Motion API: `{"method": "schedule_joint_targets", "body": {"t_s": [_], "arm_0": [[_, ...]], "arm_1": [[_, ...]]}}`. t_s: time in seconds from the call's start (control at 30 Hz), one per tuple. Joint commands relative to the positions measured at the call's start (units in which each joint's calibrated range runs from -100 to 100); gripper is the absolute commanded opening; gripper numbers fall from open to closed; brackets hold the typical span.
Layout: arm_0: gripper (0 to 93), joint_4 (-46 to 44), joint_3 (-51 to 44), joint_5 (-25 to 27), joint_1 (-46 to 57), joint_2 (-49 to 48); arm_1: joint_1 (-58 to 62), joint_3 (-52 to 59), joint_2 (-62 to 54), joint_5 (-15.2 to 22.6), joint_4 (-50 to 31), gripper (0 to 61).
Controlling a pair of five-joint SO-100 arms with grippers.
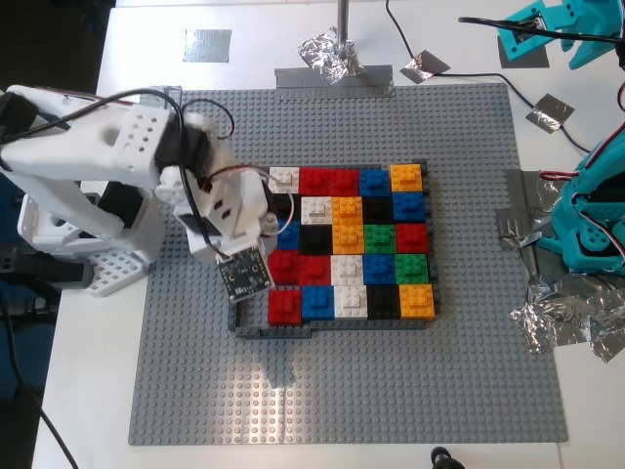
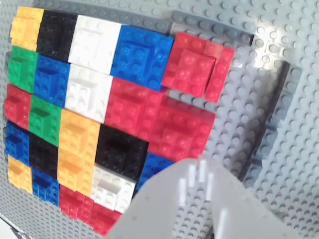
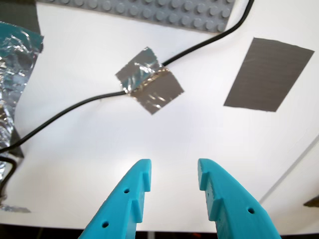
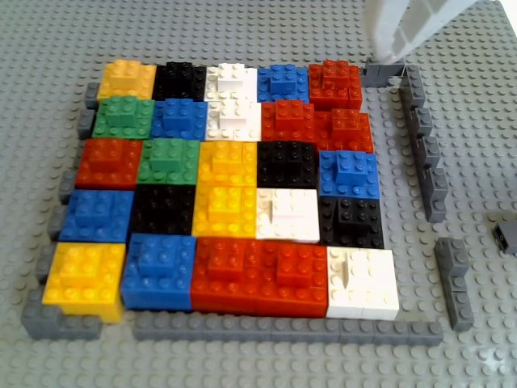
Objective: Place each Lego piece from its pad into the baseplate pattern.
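A white desk (image 1: 88,371) carries everything. A large grey studded plate (image 1: 342,391) lies flat on it and fills most of the exterior view. Beyond the plate's far edge a grey tape patch (image 1: 206,45) sits toward the exterior view's left, with a crumpled foil lump (image 1: 330,56) near the middle. More foil (image 1: 566,318) and grey tape (image 1: 520,223) lie beside the plate at the exterior view's right. Thin black cables (image 1: 415,34) cross the desk, held down by small tape pieces (image 1: 424,65).

White tabletop (image 1: 78,371) w/ taped cable (image 3: 149,87) (bright overhead glare); dark floor beyond.
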Motion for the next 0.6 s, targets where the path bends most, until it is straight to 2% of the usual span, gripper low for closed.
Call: {"method": "schedule_joint_targets", "body": {"t_s": [0.0,0.17,0.37,0.53,0.57], "arm_0": [[11.2,-0.04,-0.84,0.17,0.30,-2.04],[11.2,-0.04,-0.84,0.17,0.30,-2.04],[11.2,-0.04,-0.84,0.17,0.30,-2.13],[11.2,-0.04,-0.84,0.17,0.30,-2.22],[11.2,-0.04,-0.84,0.17,0.30,-2.22]], "arm_1": [[-5.93,-9.91,-3.45,-3.03,5.71,0.2],[-13.91,-14.25,-4.83,-6.36,9.29,0.2],[-22.54,-17.95,-5.26,-7.87,12.14,0.2],[-30.23,-19.39,-5.17,-6.65,13.20,0.2],[-36.76,-19.85,-5.00,-6.01,13.69,0.2]]}}
